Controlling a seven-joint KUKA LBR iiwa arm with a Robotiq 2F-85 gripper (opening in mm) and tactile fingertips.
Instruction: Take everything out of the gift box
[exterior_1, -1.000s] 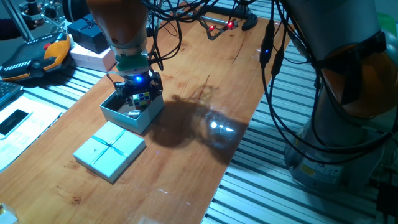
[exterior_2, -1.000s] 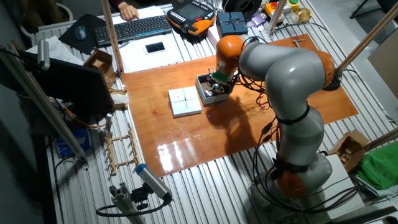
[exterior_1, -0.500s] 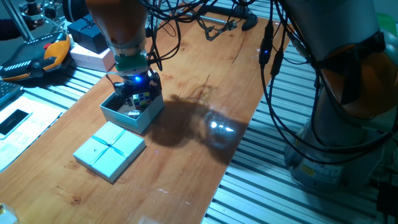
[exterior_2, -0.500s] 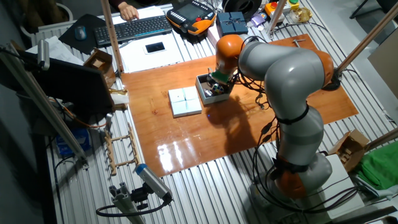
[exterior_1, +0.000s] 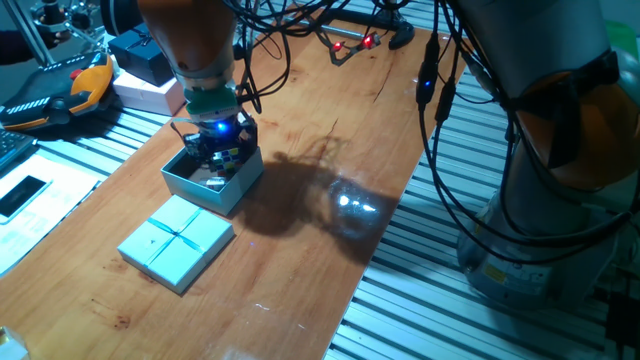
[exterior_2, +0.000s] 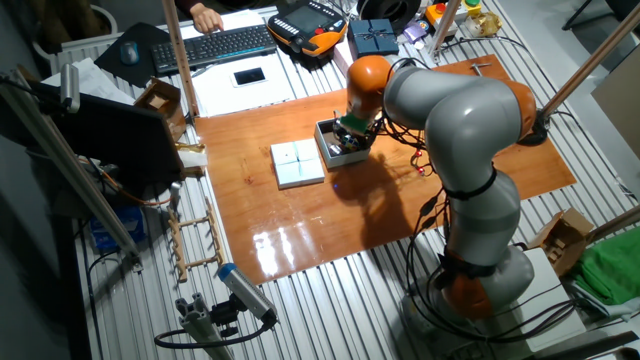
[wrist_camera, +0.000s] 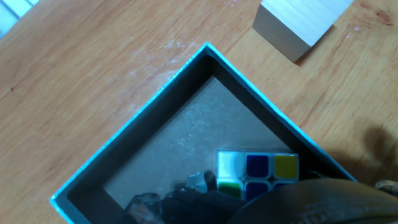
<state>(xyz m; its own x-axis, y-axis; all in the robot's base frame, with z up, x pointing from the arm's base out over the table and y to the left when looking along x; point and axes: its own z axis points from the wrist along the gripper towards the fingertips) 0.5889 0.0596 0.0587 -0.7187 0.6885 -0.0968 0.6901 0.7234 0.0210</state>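
Note:
The pale blue gift box (exterior_1: 205, 187) stands open on the wooden table, also seen in the other fixed view (exterior_2: 331, 146). Its flat lid (exterior_1: 177, 241) with a ribbon cross lies just in front. My gripper (exterior_1: 222, 152) reaches down into the box, its fingers closed around the multicoloured puzzle cube (exterior_1: 232, 155). In the hand view the cube (wrist_camera: 258, 169) sits over the brownish box floor (wrist_camera: 186, 143), right at my dark fingers (wrist_camera: 186, 198). A pale tan block (wrist_camera: 301, 25) lies on the table outside the box, beyond its far corner.
A dark navy box (exterior_1: 145, 55) and a pinkish-white box (exterior_1: 150, 95) sit behind the gift box off the table's edge. An orange-black pendant (exterior_1: 60, 95) and a phone (exterior_1: 22, 195) lie to the left. Cables hang from the arm (exterior_1: 440, 90).
The gripper stays in the box at the cube; only a very slight shift shows. The box and lid have not moved.

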